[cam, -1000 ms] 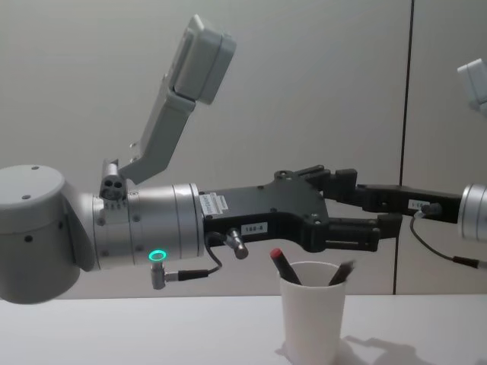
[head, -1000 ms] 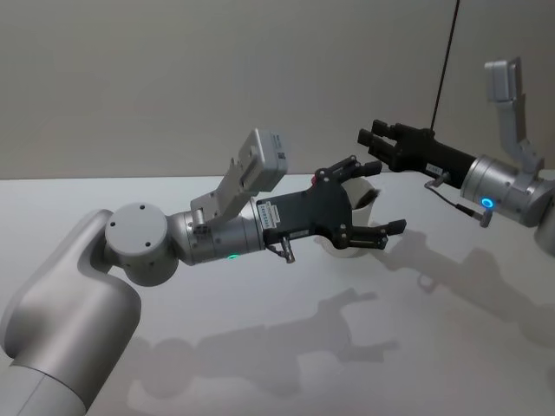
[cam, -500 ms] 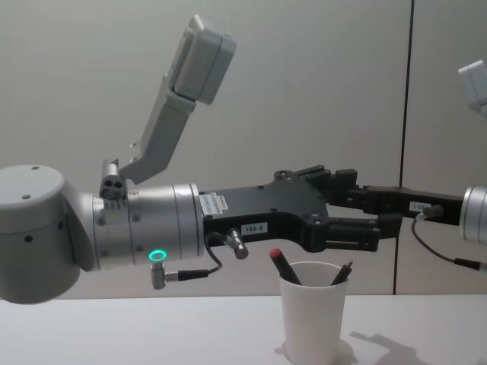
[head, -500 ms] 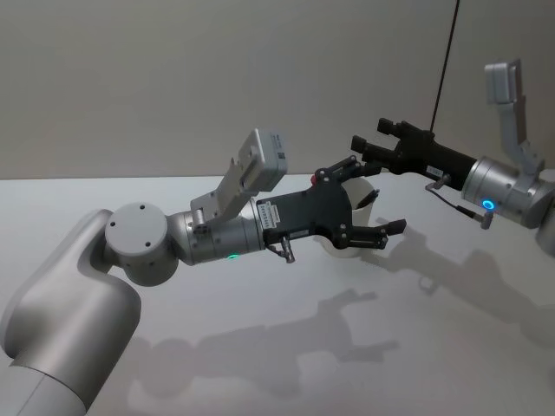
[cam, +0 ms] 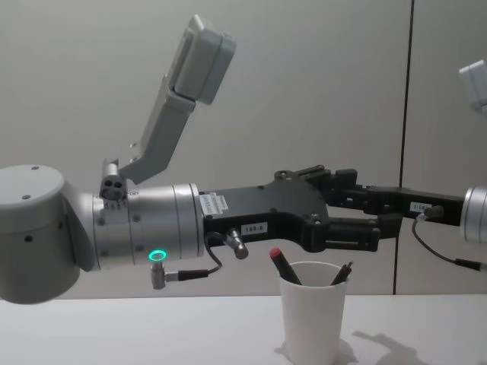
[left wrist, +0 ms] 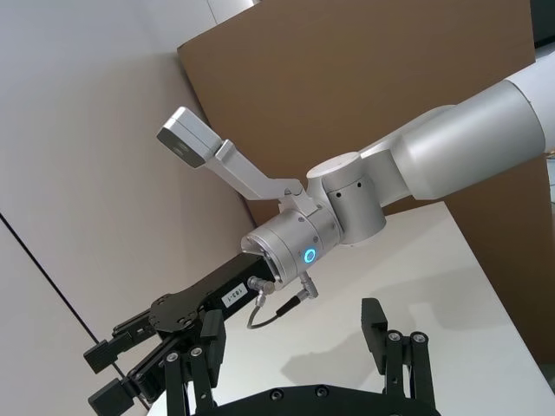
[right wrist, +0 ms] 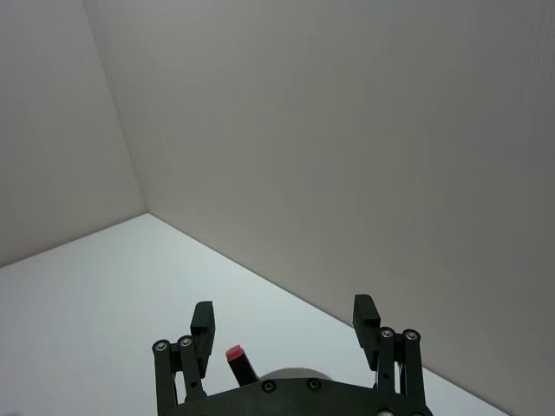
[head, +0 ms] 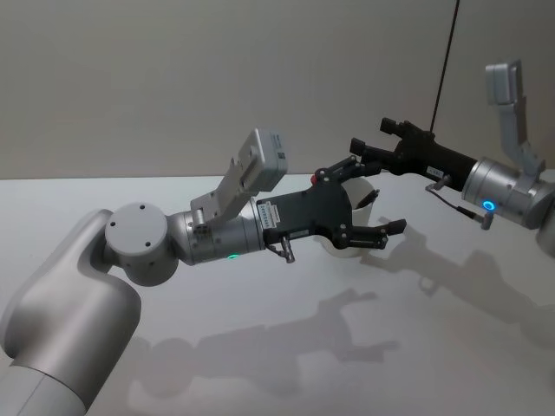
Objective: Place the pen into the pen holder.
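A plain white table [head: 260, 347] is stretching across the head view, its far edge meeting a pale wall. The white pen holder [cam: 312, 312] is standing upright on it toward the far side, narrow base down and wider rim up. In the chest view the cup is sitting right of centre on the table [cam: 152, 331], casting a faint shadow to its right. Dark arm shadows are falling on the bare surface in the head view. Nothing else is showing as resting directly on the table.
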You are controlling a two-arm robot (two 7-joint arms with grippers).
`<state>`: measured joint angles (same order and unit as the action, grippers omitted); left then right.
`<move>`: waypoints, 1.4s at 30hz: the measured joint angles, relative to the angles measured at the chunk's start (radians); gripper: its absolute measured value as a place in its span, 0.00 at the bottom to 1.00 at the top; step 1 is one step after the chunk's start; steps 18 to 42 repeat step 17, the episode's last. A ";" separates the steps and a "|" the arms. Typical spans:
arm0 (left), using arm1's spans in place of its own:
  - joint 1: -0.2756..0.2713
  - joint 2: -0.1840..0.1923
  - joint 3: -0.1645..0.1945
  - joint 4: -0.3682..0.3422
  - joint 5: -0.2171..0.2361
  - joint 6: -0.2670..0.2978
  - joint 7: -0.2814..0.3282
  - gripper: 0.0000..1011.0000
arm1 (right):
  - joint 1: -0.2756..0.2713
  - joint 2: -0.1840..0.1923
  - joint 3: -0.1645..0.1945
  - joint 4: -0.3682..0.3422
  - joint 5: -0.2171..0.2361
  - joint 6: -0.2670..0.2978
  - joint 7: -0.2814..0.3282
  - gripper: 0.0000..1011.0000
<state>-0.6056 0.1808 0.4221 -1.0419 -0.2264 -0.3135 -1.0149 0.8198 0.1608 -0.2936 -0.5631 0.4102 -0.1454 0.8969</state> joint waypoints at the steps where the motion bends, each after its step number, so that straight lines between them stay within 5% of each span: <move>1: 0.000 0.000 0.000 0.000 0.000 0.000 0.000 0.99 | 0.000 0.000 0.000 0.000 0.000 0.000 0.000 0.99; 42: 0.000 0.000 0.000 0.000 0.000 0.000 0.000 0.99 | -0.001 0.001 0.000 -0.002 0.000 0.001 0.001 0.99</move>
